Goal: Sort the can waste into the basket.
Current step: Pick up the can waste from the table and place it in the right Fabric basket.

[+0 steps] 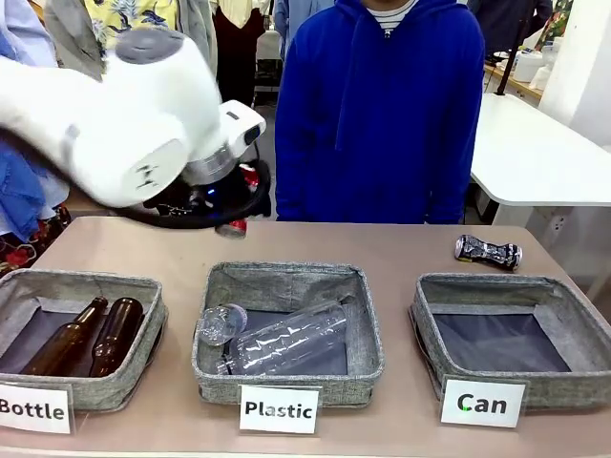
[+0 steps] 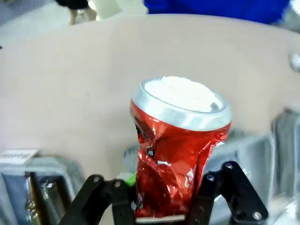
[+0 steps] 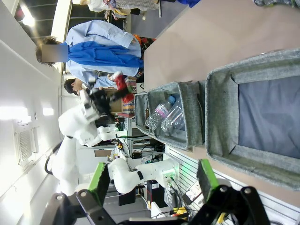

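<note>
Can basket (image 1: 496, 282) sitting near right | right gripper (image 3: 152, 180) hanging wide open | left gripper (image 2: 159, 206) clamping the red can (image 2: 180, 154), holding it beyond the Plastic basket (image 1: 286, 277) | black can (image 1: 488, 251) lying on the counter (image 1: 401, 243) behind the Can basket

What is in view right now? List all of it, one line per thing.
table: one, tan, between robot and person
Can basket: one, grey, right end of the row
Plastic basket: one, grey, middle
Bottle basket: one, grey, left end
red can: one, shiny red, crushed, held up just left of centre
black can: one, black with silver ends, on the table behind the Can basket
clear plastic bottles: two, clear, in the Plastic basket
brown glass bottles: two, brown, in the Bottle basket
labels: three, white, one before each basket
person: one, blue top, far side
left arm: one, white
left pincer: one, black, shut on the red can
right pincer: one, black, green pads, open
</note>
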Motion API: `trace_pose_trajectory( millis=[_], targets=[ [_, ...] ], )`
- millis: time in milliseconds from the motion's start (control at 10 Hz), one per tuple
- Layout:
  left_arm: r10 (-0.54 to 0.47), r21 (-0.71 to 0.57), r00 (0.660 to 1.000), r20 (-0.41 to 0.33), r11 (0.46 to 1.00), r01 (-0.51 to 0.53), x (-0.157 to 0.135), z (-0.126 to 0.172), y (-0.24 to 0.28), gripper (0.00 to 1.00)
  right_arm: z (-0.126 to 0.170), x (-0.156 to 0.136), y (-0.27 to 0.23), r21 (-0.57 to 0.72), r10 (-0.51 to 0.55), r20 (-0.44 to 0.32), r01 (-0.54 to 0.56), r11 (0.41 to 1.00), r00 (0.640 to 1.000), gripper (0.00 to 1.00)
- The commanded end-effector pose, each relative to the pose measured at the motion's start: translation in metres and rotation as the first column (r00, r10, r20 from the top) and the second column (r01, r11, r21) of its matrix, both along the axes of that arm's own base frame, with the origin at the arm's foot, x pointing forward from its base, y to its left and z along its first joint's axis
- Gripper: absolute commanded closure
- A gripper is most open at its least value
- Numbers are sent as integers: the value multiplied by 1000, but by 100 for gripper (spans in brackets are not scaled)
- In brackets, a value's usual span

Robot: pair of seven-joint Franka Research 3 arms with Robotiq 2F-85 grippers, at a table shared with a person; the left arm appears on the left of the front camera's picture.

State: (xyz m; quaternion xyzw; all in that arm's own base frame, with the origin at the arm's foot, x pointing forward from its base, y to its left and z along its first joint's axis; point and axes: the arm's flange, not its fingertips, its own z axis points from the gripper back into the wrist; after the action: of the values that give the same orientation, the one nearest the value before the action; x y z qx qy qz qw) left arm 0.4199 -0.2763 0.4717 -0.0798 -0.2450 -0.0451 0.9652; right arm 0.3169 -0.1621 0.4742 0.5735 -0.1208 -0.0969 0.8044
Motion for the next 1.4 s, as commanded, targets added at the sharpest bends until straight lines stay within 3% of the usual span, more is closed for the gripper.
trace_pose_trajectory(
  millis=[0,100,200,300,600,700,800,900,1100,1200,1300],
  targets=[
    [-194,-23,981,-11,981,193,-38,-9,47,100,1,0,-1,-3,11,25,-11,1000,1000,0],
    [-237,-59,971,-11,970,236,-51,-19,56,100,1,0,-1,-3,11,25,-11,1000,1000,0],
    [-78,-61,997,20,995,79,-48,-30,67,100,1,0,-1,-3,11,25,-11,1000,1000,0],
    [-167,-10,986,-6,986,167,-49,-14,30,100,1,0,-1,-3,11,25,-11,1000,1000,0],
    [-161,-15,987,0,987,161,-57,-23,45,100,0,0,0,0,0,0,0,1000,1000,0],
    [-353,-63,932,83,931,359,-56,-15,5,100,44,-15,-1,-52,64,97,-59,997,993,0],
    [-552,-66,819,158,822,566,-62,1,-41,100,71,-34,-10,-163,138,78,-124,979,987,0],
    [-687,-27,695,213,706,707,-65,18,-90,100,85,-51,-26,-209,152,6,-148,967,988,0],
    [-934,10,315,171,321,947,-74,24,-187,100,88,-98,-68,-373,138,-42,-144,917,990,0],
    [-962,18,207,179,214,977,-72,18,-226,100,82,-114,-84,-414,122,-54,-133,900,991,0],
    [-969,-2,132,207,135,991,-73,6,-265,100,76,-121,-93,-409,94,-52,-107,906,994,0]
  ],
)
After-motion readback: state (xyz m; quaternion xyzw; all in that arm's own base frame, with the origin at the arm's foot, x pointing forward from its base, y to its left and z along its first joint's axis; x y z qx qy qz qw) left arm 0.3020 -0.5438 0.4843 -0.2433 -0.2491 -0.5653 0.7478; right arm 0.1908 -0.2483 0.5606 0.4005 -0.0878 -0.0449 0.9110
